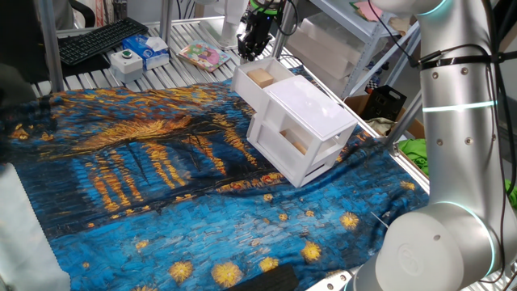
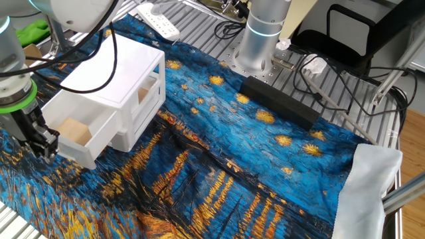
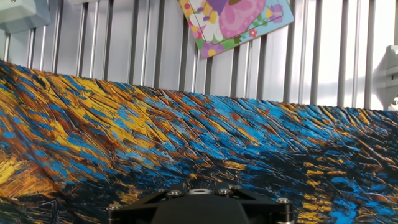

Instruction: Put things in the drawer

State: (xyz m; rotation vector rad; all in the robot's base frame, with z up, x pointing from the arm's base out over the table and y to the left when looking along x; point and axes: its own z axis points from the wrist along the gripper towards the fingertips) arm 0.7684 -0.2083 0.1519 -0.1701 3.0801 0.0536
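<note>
Tan block (image 1: 260, 78) rests inside pulled-out upper drawer (image 1: 245, 90) of white cabinet (image 1: 311, 121) on painted cloth (image 1: 161, 186). Tool (image 1: 252, 44) just outside drawer front, low, likely positioned to push drawer shut. Fingers look closed, empty.

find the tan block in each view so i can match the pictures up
One fixed view: the tan block lies in the open upper drawer, upper middle, below the claw.
The other fixed view: the block lies in the same drawer at left, beside the claw.
Hand view: not in it; cloth, slatted table and a colourful card show.
Shared landmark: the white cabinet in both fixed views.
</note>
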